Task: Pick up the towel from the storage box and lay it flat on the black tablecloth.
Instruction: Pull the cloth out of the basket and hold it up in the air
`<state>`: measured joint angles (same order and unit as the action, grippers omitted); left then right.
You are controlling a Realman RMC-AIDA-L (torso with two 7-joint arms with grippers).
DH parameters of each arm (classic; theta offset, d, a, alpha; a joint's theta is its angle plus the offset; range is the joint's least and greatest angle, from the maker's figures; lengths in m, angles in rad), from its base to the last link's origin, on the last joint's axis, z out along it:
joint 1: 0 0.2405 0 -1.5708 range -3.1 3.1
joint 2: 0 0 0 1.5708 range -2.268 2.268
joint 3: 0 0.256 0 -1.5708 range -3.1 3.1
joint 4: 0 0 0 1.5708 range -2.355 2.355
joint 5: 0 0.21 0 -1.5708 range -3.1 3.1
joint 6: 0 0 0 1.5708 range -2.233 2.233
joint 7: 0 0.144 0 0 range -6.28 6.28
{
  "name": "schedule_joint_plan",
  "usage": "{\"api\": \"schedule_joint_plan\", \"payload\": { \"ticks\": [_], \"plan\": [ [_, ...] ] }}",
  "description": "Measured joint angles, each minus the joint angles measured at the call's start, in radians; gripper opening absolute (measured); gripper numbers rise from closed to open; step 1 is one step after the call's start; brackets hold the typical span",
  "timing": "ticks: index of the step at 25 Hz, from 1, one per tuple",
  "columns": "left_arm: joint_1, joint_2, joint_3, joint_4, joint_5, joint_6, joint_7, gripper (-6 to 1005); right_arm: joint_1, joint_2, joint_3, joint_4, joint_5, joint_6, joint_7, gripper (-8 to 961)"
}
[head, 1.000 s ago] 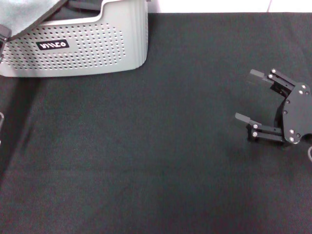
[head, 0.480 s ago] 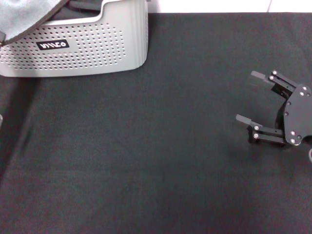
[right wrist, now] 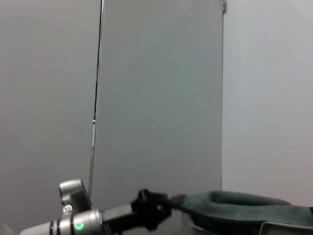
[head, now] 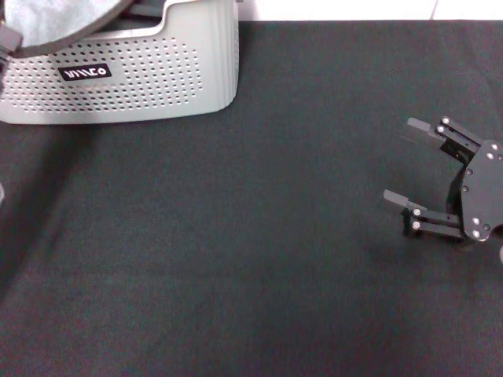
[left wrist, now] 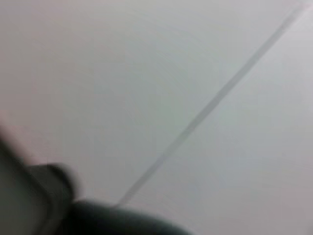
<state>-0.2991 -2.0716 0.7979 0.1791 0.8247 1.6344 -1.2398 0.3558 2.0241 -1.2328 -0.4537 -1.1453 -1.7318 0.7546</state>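
The light grey storage box stands at the back left on the black tablecloth. The grey-green towel with its black trim hangs lifted over the box's left part and runs out of the head view. In the right wrist view my left gripper is shut on the towel just above the box rim. Only a black tip of the left gripper shows at the head view's left edge. My right gripper stands open at the right, over the tablecloth, holding nothing.
A white strip of wall or floor runs behind the tablecloth's far edge. A black label with white lettering marks the box front. The tablecloth covers the whole middle and front.
The towel's trimmed edge has risen and shifted right over the box. The right gripper has stayed in place, still open.
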Motion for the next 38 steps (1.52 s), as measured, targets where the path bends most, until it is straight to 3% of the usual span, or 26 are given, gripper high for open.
{"api": "schedule_joint_plan", "payload": {
  "ticks": [8,13,16,21,32,38],
  "plan": [
    [0.057,0.013,0.001,0.103,0.074,0.293,-0.115,19,-0.001,0.001,-0.001,0.000,0.001,-0.009,0.000,877],
    [0.061,0.030,0.001,0.159,0.144,0.382,-0.201,20,0.004,0.001,-0.006,0.000,0.001,-0.013,0.000,877],
    [0.061,0.032,0.013,0.221,0.174,0.394,-0.266,21,0.006,0.002,-0.009,0.001,0.001,-0.016,0.000,876],
    [0.056,0.046,0.134,0.337,0.176,0.399,-0.352,22,0.007,0.002,-0.010,0.002,0.001,-0.017,0.000,876],
    [0.054,0.057,0.177,0.438,0.168,0.403,-0.410,25,0.009,0.002,-0.003,0.012,0.001,-0.017,0.000,876],
    [0.051,0.068,0.255,0.521,0.169,0.403,-0.421,26,0.016,0.001,-0.002,0.012,0.001,-0.008,0.000,876]
  ]
}}
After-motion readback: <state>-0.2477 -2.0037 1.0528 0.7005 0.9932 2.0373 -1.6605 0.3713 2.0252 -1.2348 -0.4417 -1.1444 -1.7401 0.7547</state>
